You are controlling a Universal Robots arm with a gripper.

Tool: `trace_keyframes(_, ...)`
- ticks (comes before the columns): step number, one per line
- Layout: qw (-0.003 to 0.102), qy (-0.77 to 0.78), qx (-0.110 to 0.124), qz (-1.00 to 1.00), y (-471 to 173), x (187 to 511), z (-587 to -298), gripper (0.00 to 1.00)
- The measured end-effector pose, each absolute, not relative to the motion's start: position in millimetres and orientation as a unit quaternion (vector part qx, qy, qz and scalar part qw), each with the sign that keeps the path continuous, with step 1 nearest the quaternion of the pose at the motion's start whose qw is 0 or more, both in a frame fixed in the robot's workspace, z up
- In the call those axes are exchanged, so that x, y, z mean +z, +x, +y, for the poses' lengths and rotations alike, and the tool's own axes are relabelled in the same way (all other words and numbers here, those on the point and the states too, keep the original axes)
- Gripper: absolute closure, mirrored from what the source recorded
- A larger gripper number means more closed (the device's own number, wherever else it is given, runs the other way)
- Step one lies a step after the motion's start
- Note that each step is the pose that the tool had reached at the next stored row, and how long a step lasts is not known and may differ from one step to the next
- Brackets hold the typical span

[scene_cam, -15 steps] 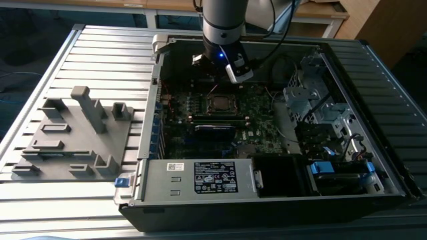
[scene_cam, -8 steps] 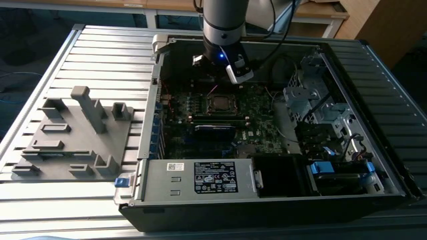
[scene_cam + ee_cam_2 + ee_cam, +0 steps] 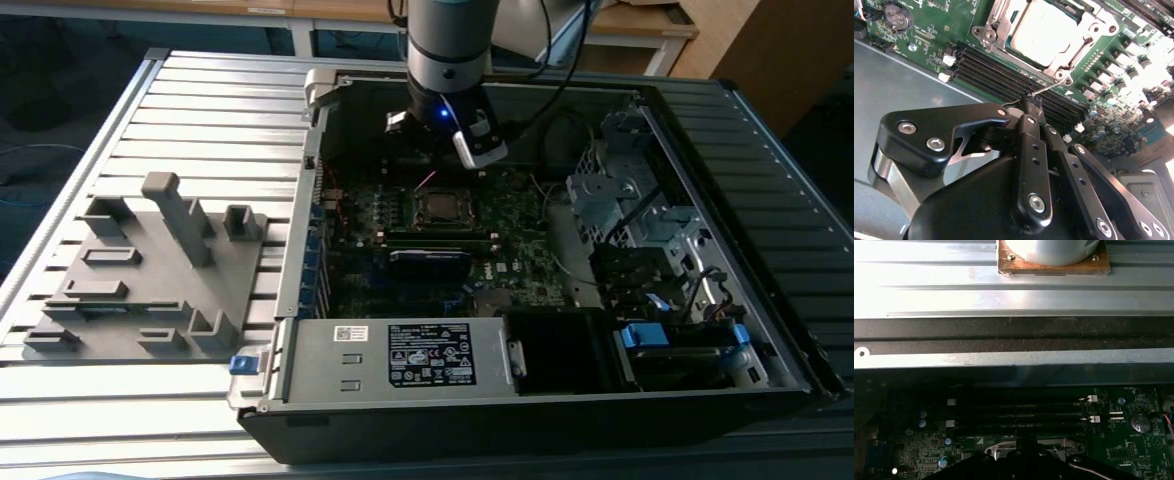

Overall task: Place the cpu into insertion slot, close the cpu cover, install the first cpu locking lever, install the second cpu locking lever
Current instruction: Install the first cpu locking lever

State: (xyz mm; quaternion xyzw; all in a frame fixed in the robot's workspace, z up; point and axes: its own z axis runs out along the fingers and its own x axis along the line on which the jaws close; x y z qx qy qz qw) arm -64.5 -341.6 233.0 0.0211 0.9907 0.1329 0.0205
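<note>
With the cpu [image 3: 1046,32] sitting in the insertion slot [image 3: 441,207] under the lowered cpu cover [image 3: 1051,67], the gripper [image 3: 1031,104], fingers pinched together, is touching a wire locking lever [image 3: 1051,88] at its end, so the lever step is seemingly underway, calling for a steady push under its catch.

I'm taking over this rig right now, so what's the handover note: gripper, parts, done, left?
The gripper is shut and touching the end of a wire locking lever.
The cpu sits in the insertion slot, with the cpu cover down over it.
Done: cpu placed, cover closed.
Left: the touched lever is not latched; the other lever's state is unclear.
</note>
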Motion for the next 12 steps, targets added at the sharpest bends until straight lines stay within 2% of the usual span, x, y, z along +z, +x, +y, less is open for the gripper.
trace_keyframes(12, 0.020, 0.021, 0.133, 0.991, -54.3, 226.9, -341.7, 0.89)
